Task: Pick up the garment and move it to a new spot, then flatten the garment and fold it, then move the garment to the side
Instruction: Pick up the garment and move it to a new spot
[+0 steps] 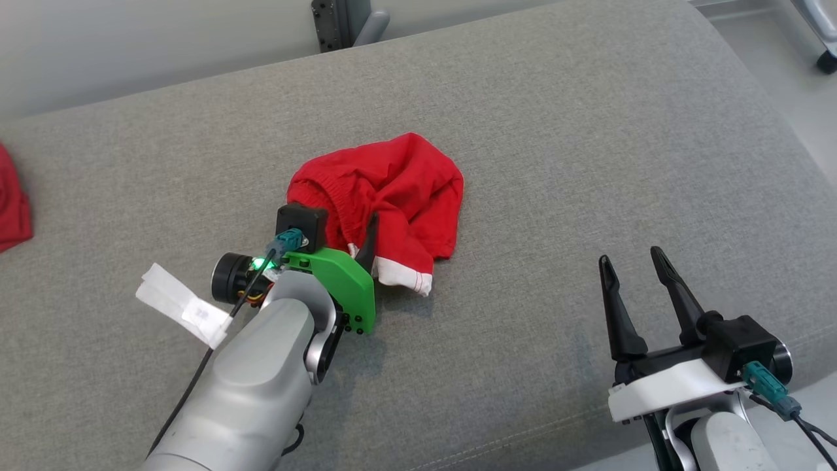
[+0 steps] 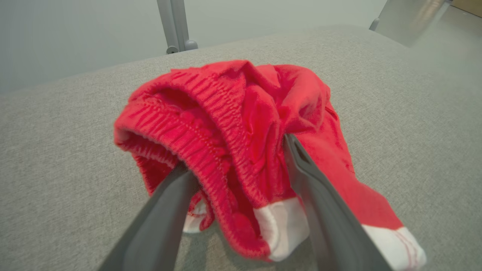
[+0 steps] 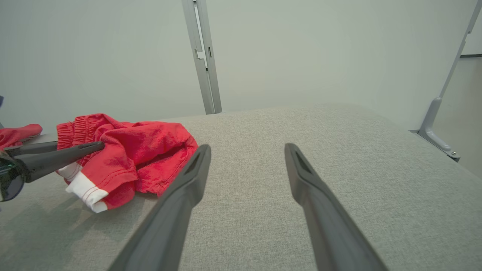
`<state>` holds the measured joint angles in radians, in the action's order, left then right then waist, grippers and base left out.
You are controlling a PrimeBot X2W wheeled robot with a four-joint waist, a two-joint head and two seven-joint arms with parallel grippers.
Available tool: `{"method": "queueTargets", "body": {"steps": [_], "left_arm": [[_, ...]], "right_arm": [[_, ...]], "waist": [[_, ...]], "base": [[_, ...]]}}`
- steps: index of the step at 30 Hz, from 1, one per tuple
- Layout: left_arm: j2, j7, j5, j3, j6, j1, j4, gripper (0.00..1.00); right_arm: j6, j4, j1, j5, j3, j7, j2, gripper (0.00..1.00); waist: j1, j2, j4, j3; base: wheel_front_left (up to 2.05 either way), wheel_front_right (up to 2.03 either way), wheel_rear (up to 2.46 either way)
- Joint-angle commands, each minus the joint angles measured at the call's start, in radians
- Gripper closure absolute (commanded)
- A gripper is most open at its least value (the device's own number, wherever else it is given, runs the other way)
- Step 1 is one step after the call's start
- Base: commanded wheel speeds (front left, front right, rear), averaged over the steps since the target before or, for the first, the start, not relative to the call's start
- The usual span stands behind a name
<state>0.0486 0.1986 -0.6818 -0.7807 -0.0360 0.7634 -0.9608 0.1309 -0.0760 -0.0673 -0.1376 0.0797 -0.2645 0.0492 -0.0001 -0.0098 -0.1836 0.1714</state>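
Red garment [image 2: 241, 113] is lying bunched between the spread jaws of our left gripper [image 2: 236, 153]; our right gripper [image 1: 629, 256] is idling wide open, empty. Pulling back, we are risking a waistband [image 2: 199, 109] snag.

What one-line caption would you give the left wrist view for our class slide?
Left gripper, jaws open, straddling a bunched fold of the crumpled red garment on a grey cushion.

Garment [image 1: 392, 190] on cushion [image 1: 588, 163]; second cloth [image 1: 10, 196] far to its left.
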Motion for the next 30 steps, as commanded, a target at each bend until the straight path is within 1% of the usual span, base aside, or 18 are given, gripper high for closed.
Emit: {"method": "queueTargets", "body": {"steps": [1, 7, 9, 12, 14, 17, 19, 28, 29, 30], "left_arm": [[0.003, 0.018, -0.016, -0.012, 0.002, -0.008, 0.001, 0.00], [0.003, 0.056, -0.061, -0.050, 0.017, -0.015, 0.031, 0.00], [0.003, 0.061, -0.064, -0.058, 0.021, -0.025, 0.035, 0.00], [0.003, 0.067, -0.048, -0.056, 0.014, -0.037, 0.048, 0.00], [0.003, 0.067, -0.035, -0.023, 0.008, -0.056, 0.087, 0.00], [0.017, 0.066, 0.002, 0.034, -0.005, -0.113, 0.169, 0.00], [0.032, 0.067, 0.047, 0.074, -0.014, -0.156, 0.236, 0.00], [0.084, 0.067, 0.217, 0.294, -0.069, -0.420, 0.539, 0.00], [0.084, 0.067, 0.217, 0.294, -0.069, -0.420, 0.539, 0.00], [0.088, 0.067, 0.238, 0.321, -0.077, -0.451, 0.570, 0.00]], "right_arm": [[0.000, 0.000, -0.004, 0.005, -0.003, -0.002, 0.002, 0.00], [0.000, 0.001, 0.005, 0.007, -0.016, -0.002, 0.003, 0.00], [0.000, 0.000, 0.016, 0.008, -0.024, -0.002, 0.003, 0.00], [0.000, -0.002, 0.027, 0.012, -0.036, -0.002, 0.003, 0.00], [0.000, -0.001, 0.034, 0.011, -0.044, -0.002, 0.003, 0.00], [0.000, 0.002, 0.046, 0.010, -0.058, -0.002, 0.002, 0.00], [0.000, 0.000, 0.052, 0.012, -0.062, -0.002, 0.002, 0.00], [0.000, 0.015, 0.067, 0.014, -0.055, -0.002, 0.002, 0.00], [0.000, 0.015, 0.067, 0.014, -0.055, -0.002, 0.002, 0.00], [0.000, 0.016, 0.069, 0.014, -0.054, -0.002, 0.003, 0.00]], "waist": [[0.0001, 0.0098, 0.020, -0.009], [0.0001, 0.0098, 0.066, -0.044], [0.0001, 0.0098, 0.083, -0.061], [0.0001, 0.0098, 0.107, -0.085], [0.0001, 0.0098, 0.123, -0.100], [0.0001, 0.0098, 0.147, -0.119], [0.0001, 0.0098, 0.159, -0.135], [0.0001, 0.0098, 0.180, -0.164], [0.0001, 0.0098, 0.180, -0.164], [0.0001, 0.0098, 0.180, -0.165]], "base": [[0.00, 0.00, 0.00], [0.00, 0.00, 0.00], [0.00, 0.00, 0.00], [0.00, 0.00, 0.00], [0.00, 0.00, 0.00], [0.00, 0.00, 0.00], [0.00, 0.00, 0.00], [0.00, 0.00, 0.00], [0.00, 0.00, 0.00], [0.00, 0.00, 0.00]]}}
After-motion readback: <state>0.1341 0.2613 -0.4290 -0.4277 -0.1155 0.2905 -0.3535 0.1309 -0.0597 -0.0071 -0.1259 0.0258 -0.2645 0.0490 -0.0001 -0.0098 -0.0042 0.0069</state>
